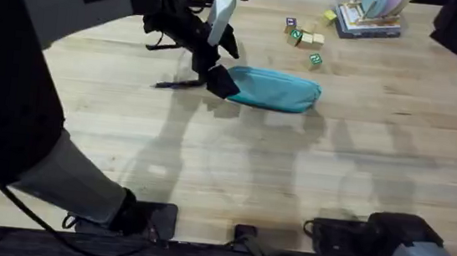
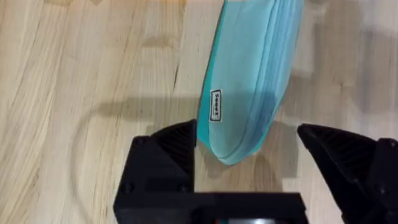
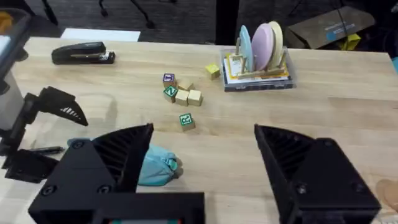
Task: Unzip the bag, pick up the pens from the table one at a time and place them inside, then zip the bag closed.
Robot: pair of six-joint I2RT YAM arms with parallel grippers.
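A: Hovering at the pouch's end, the left gripper point(image 2: 245, 146) has its jaws spread wide, one on each side of the teal pencil pouch point(image 1: 274, 90), with nothing pinched yet.

B: Where does the pouch lie?

A: Flat on the wooden table point(image 1: 233, 162), towards the far edge, just right of the middle. A black pen point(image 1: 178, 83) lies just beside its left end.

B: How should it handle?

A: Soft fabric, probably light, so it would slide or bunch if tugged. I'd pin one end and pull the zipper tab; the tab itself is too small to pick out.

B: And the right gripper point(image 3: 202, 152)?

A: Spread open too, held well back near the table's near edge, empty. Lettered blocks point(image 3: 180, 96) sit beyond the pouch.
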